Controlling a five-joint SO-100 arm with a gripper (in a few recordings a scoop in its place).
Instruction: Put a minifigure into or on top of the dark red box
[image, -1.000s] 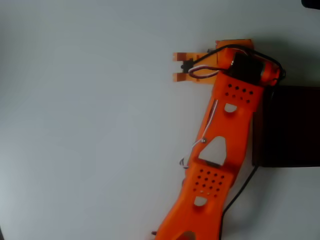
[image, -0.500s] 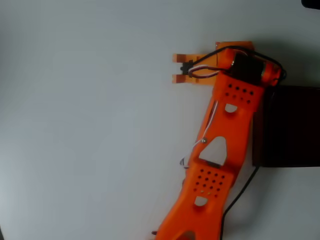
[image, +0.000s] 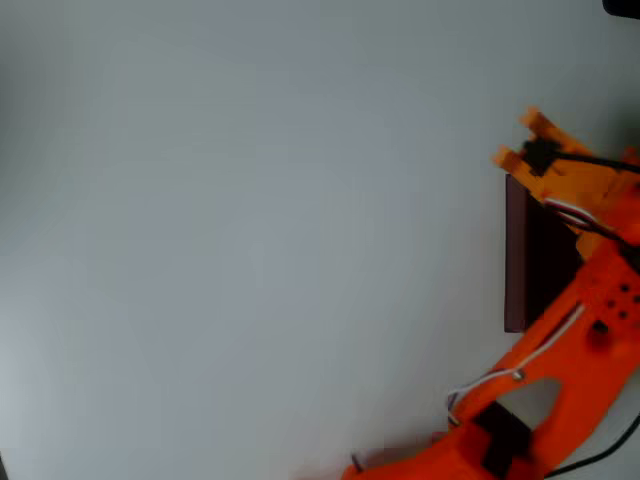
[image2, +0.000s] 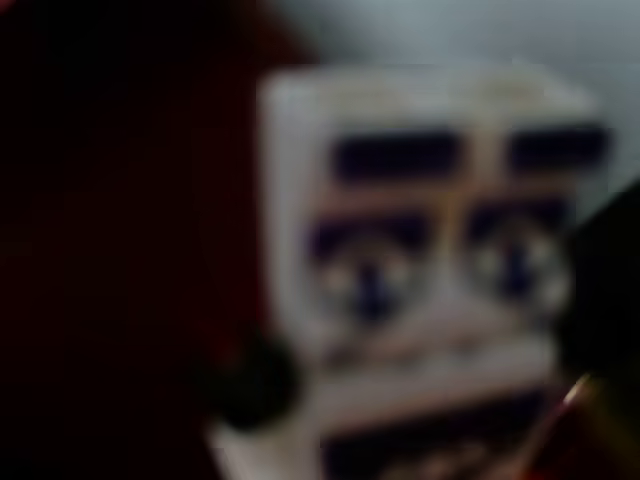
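The minifigure (image2: 430, 270) looms large and blurred in the wrist view, white with dark blue markings, very close to the camera, apparently held between the jaws. In the overhead view my orange gripper (image: 518, 140) hangs at the upper left corner of the dark red box (image: 515, 250), its fingertips just past the box's top edge. The figure itself is too small to make out from above. In the wrist view the box (image2: 100, 250) is a dark maroon mass left of the figure.
The orange arm (image: 560, 360) crosses the lower right of the overhead view and covers most of the box. A black cable (image: 600, 460) trails at the bottom right. The pale table (image: 250, 250) stretches to the left.
The arm has swung right across the table, carrying the gripper from the middle top to the box's upper left corner. The box now lies partly under the arm.
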